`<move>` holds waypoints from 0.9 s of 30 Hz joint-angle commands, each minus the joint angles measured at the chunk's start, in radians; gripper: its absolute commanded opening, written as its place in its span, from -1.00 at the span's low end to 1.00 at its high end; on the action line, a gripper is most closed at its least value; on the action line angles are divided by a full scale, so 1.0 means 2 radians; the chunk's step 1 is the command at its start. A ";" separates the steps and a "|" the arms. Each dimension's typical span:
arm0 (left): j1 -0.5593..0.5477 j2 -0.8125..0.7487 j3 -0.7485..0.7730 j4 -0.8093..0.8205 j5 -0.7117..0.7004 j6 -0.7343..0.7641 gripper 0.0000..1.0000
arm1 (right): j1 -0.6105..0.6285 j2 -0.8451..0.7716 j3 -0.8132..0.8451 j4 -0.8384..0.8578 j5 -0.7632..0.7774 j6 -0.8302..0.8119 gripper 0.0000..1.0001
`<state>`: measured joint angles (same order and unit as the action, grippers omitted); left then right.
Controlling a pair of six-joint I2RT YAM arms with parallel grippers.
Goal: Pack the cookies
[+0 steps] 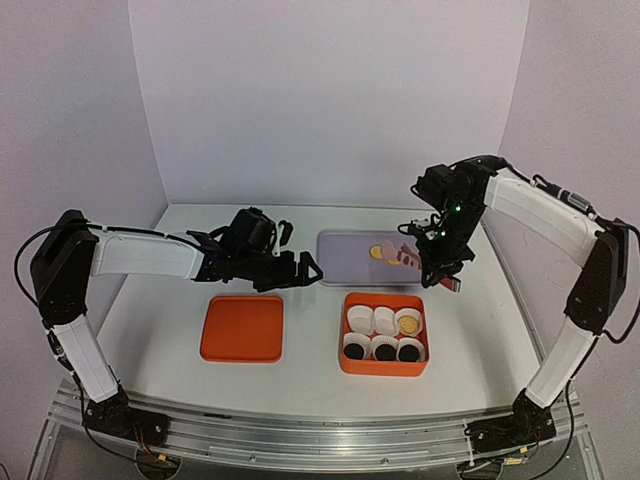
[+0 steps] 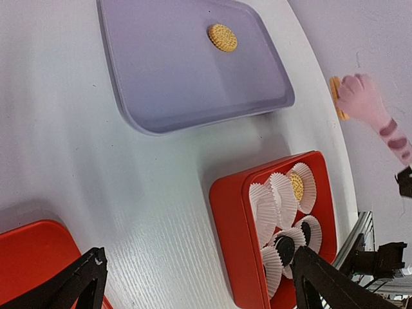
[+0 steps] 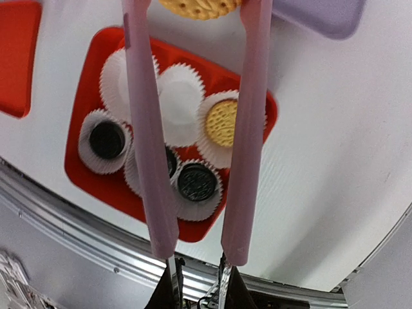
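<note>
**Tongs pinch a golden cookie**

The right gripper [image 3: 197, 286] is clenched on pink plastic tongs [image 3: 148, 161]. Their tips, at 12 o'clock, squeeze a round golden cookie [image 3: 199, 8]. The left gripper [image 2: 197, 257] gapes, holding nothing. On the white table [image 1: 160, 320], a red box [image 2: 232, 238] holds frilly paper cups [image 3: 180, 96] with black cookies [image 3: 106, 140]. A purple tray [image 2: 167, 96] lies at its 12 o'clock.

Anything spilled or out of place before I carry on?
Nothing stands out. Four cookies sit in cups in the box, one lies on the tray, and one is held in the tongs. The lid lies flat beside the box.
</note>
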<state>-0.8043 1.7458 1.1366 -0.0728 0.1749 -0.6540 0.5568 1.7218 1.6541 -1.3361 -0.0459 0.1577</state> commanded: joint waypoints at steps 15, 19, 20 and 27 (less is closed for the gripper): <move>0.000 0.001 0.010 0.034 0.007 -0.004 0.99 | 0.057 -0.061 -0.141 -0.052 -0.133 0.055 -1.00; 0.000 -0.002 0.004 0.034 0.007 -0.007 1.00 | 0.057 -0.054 -0.148 -0.041 -0.142 0.054 -1.00; 0.000 -0.003 0.003 0.034 0.007 -0.008 0.99 | 0.057 -0.051 -0.150 -0.039 -0.142 0.054 -1.00; 0.000 -0.007 -0.004 0.035 0.005 -0.009 0.99 | 0.057 -0.038 -0.159 -0.012 -0.151 0.066 -1.00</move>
<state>-0.8043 1.7481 1.1366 -0.0410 0.1814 -0.6627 0.6640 1.6357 1.3442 -1.3434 -0.2983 0.2686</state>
